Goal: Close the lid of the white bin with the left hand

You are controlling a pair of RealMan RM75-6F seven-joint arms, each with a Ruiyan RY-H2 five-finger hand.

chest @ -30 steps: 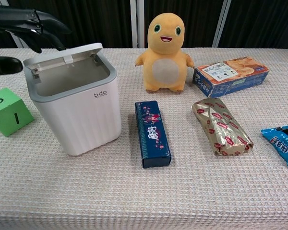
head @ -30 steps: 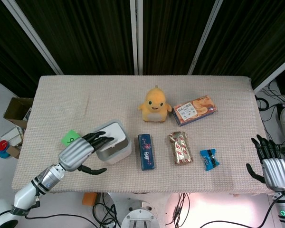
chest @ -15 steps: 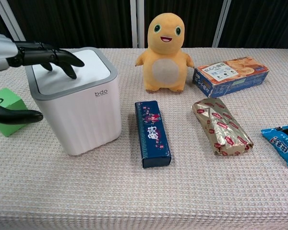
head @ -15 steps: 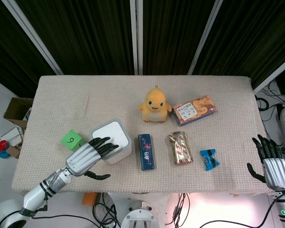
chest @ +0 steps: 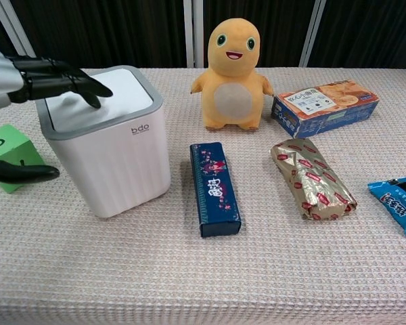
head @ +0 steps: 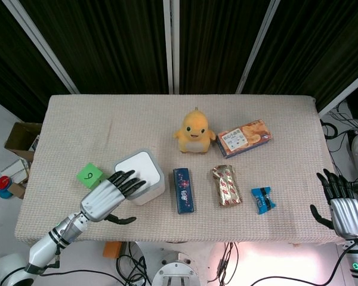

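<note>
Atop now-closed lid (chest: pixel 98 95), left hand (chest: pixel 37 78).

table (head: pixel 95 119), white bin (chest: pixel 111 159), plush (head: pixel 194 131), snack packs

1. The white bin (chest: pixel 107 157) stands upright on the left part of the table, a squat box with rounded corners, faint vertical ribs on its walls and small "bdo" lettering near the top of its front face.
2. A grey rim runs round its top, and the white lid (chest: pixel 101 94) lies flat inside that rim, shut; from the head view the lid (head: pixel 136 168) shows as a pale rounded square.
3. The left hand (head: pixel 107 196) reaches over the bin from its left side, its dark fingers (chest: pixel 74 82) spread above the lid's left half; whether they touch the lid cannot be told.
</note>
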